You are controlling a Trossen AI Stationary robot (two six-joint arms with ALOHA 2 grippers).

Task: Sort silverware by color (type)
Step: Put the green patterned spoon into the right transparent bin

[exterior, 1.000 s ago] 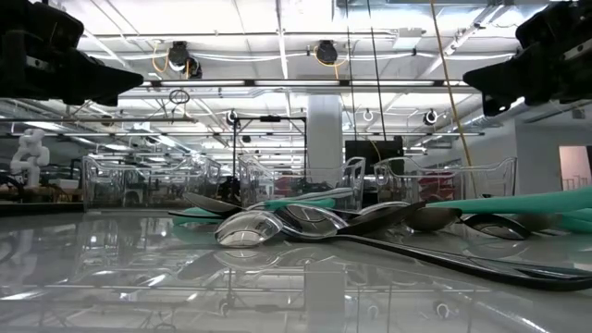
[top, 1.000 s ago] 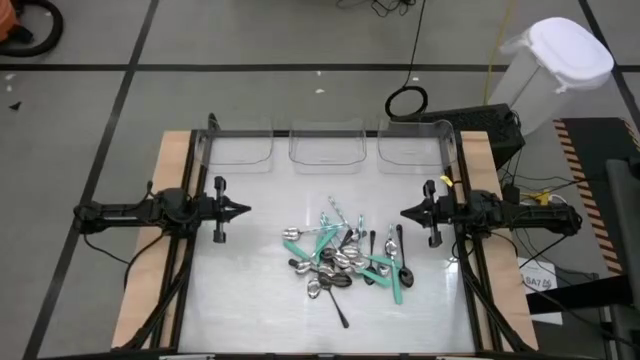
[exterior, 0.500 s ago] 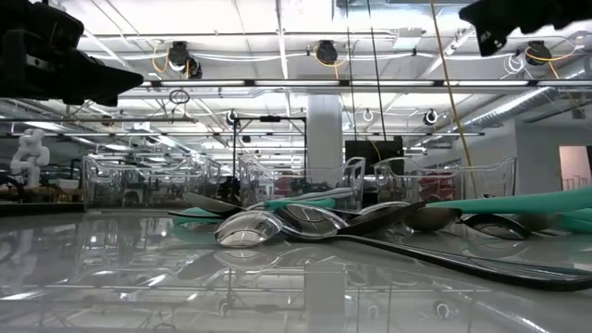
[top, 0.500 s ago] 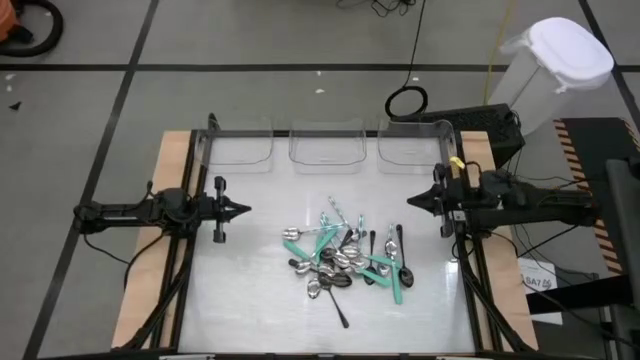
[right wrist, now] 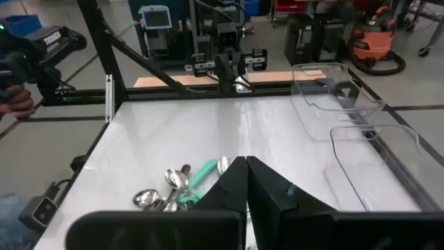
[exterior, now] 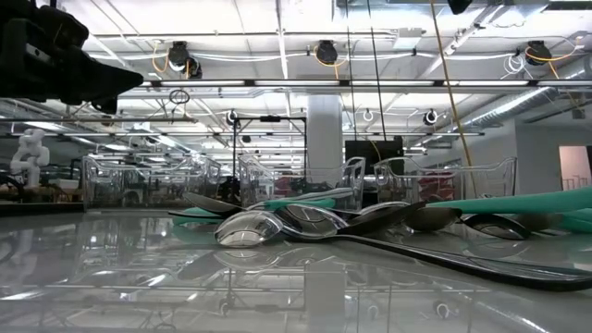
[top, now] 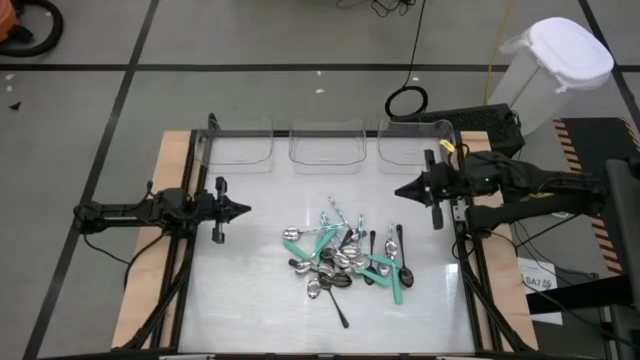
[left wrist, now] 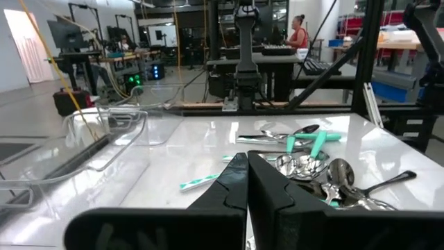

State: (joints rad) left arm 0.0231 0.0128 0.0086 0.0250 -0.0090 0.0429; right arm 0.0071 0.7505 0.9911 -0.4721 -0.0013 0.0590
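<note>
In the high view, the silverware (top: 348,258) lies in a tangled pile at lower centre of the white table (top: 250,290); single pieces are hard to separate, though teal handles and dark spoons show. Three clear bins (top: 325,146) line the table's top edge. The left gripper (top: 243,210) sits at left of centre, the right gripper (top: 400,190) at right of centre, both with fingers pressed together and holding nothing.

The low view shows the pile (exterior: 305,222) at mid-frame, its right end cut off; one dark arm fills the upper left corner.

The left wrist view shows closed fingers (left wrist: 236,182) before the spoons (left wrist: 312,167). A person stands in the far background.

In the right wrist view, closed fingers (right wrist: 236,182) hide part of the pile (right wrist: 177,187).
</note>
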